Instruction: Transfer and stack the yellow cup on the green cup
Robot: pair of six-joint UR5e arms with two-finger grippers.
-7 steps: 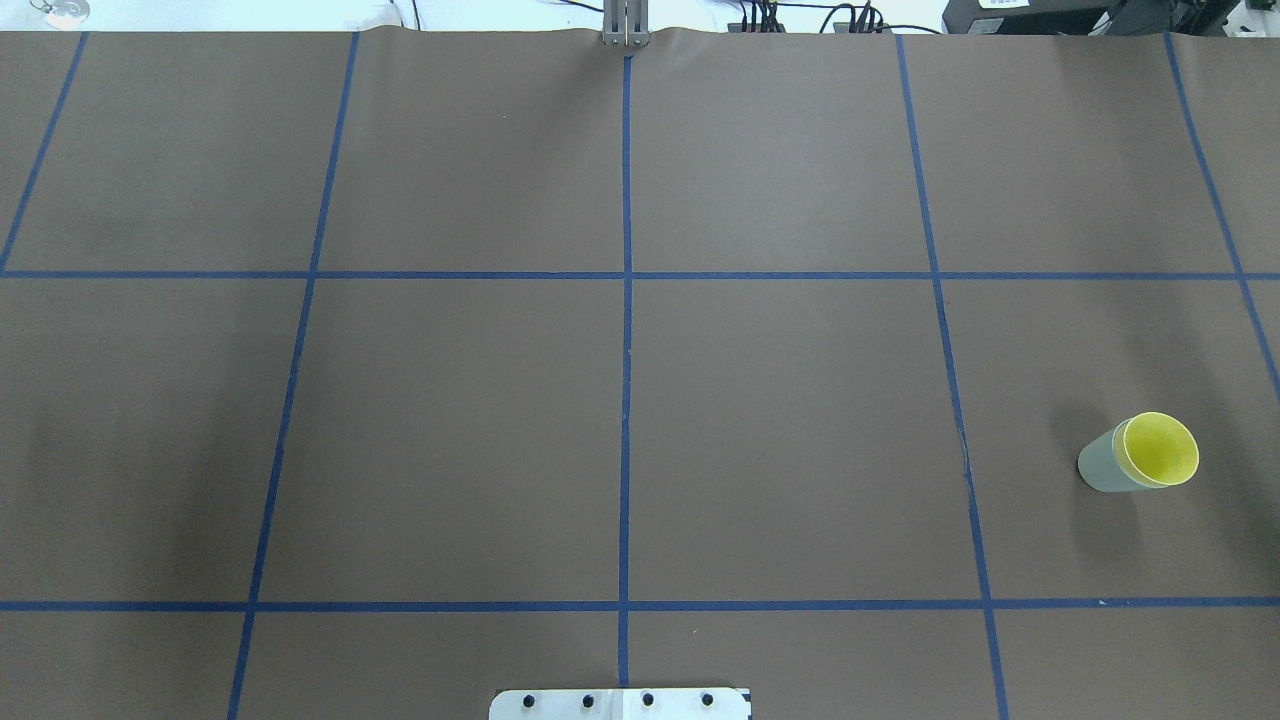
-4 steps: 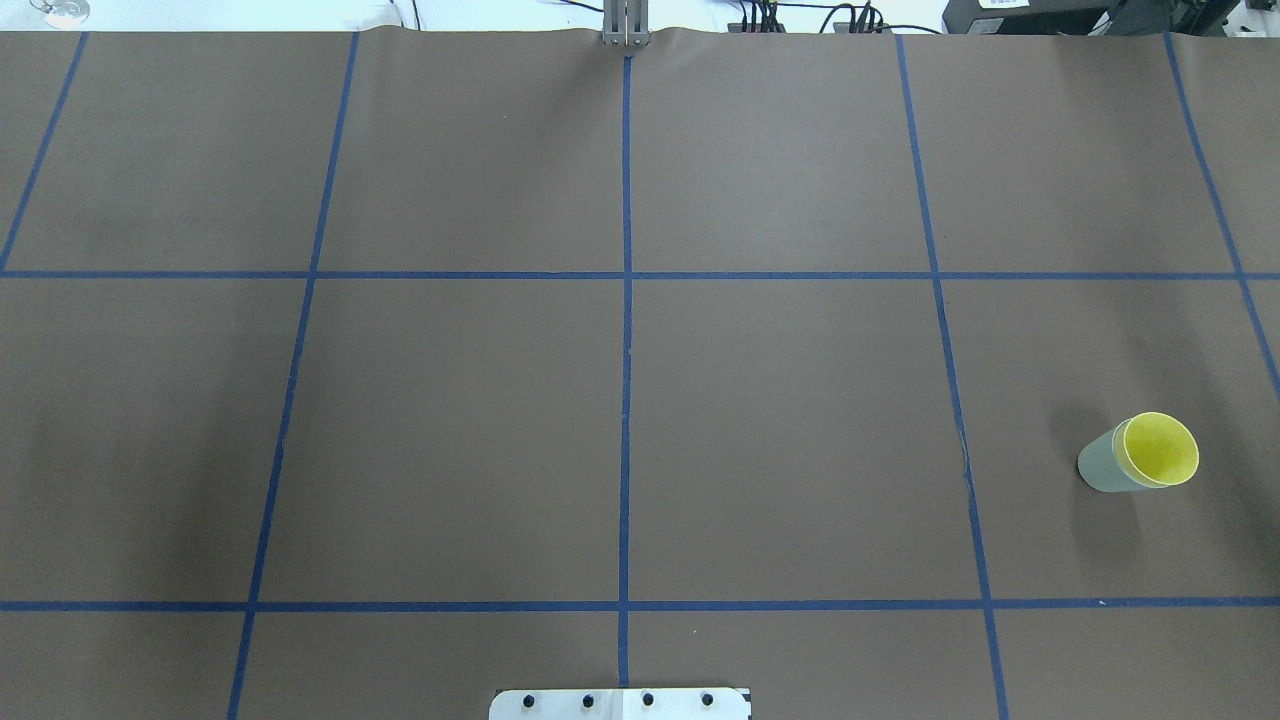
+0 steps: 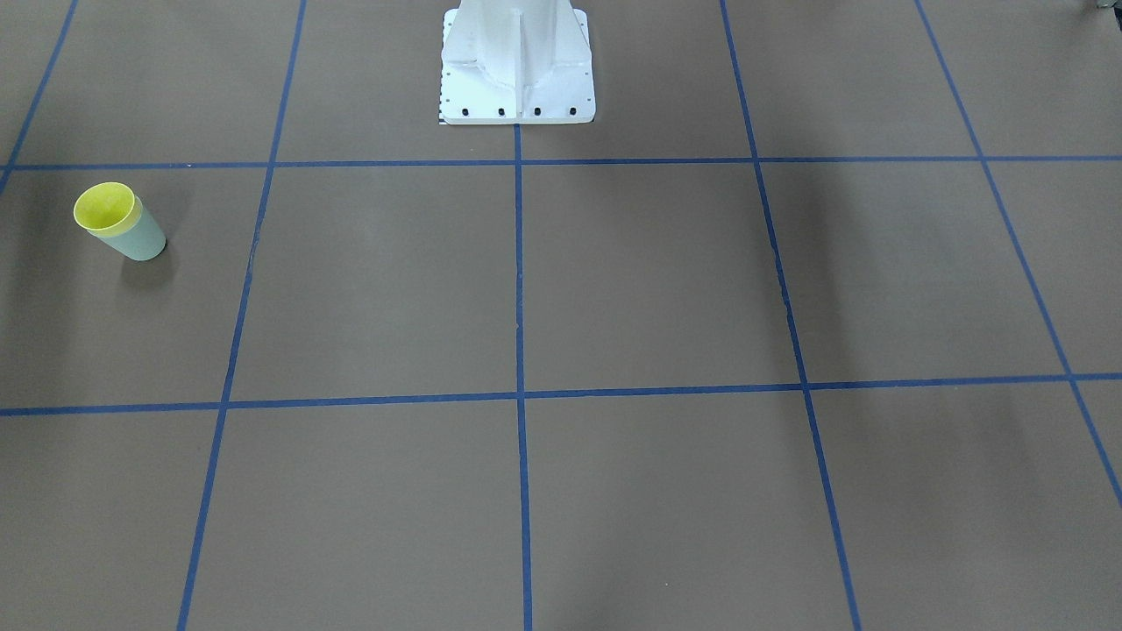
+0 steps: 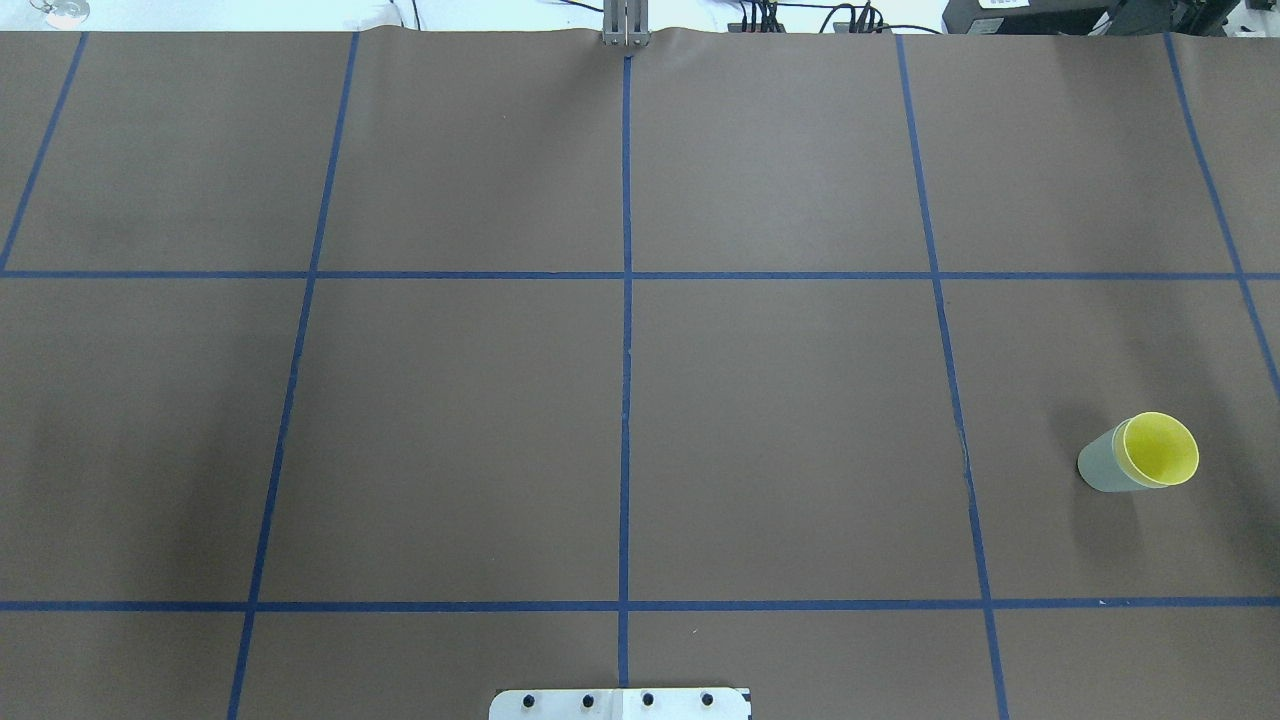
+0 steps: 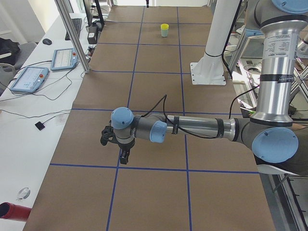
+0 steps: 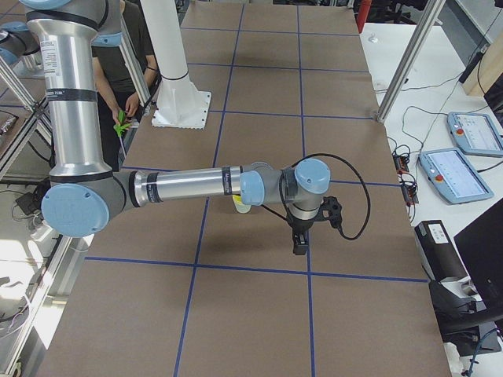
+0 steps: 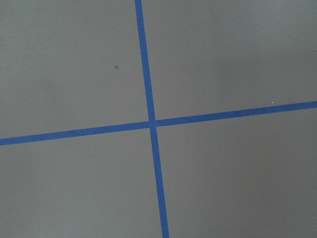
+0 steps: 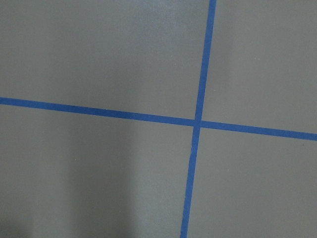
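Observation:
The yellow cup (image 4: 1160,449) sits nested inside the green cup (image 4: 1100,468), upright on the brown table at the right side of the overhead view. The pair also shows in the front view, yellow cup (image 3: 105,208) in green cup (image 3: 142,242), and far off in the exterior left view (image 5: 164,30). My left gripper (image 5: 124,156) shows only in the exterior left view, hanging above the table far from the cups. My right gripper (image 6: 299,242) shows clearly only in the exterior right view, beside and past the cups, which its arm partly hides. I cannot tell whether either is open or shut.
The white robot pedestal (image 3: 517,70) stands at the table's middle edge. Blue tape lines (image 4: 625,400) grid the brown cover. Both wrist views show only a tape crossing (image 7: 151,122). Tablets (image 5: 29,79) lie on the side bench. A person (image 6: 118,78) stands behind the robot.

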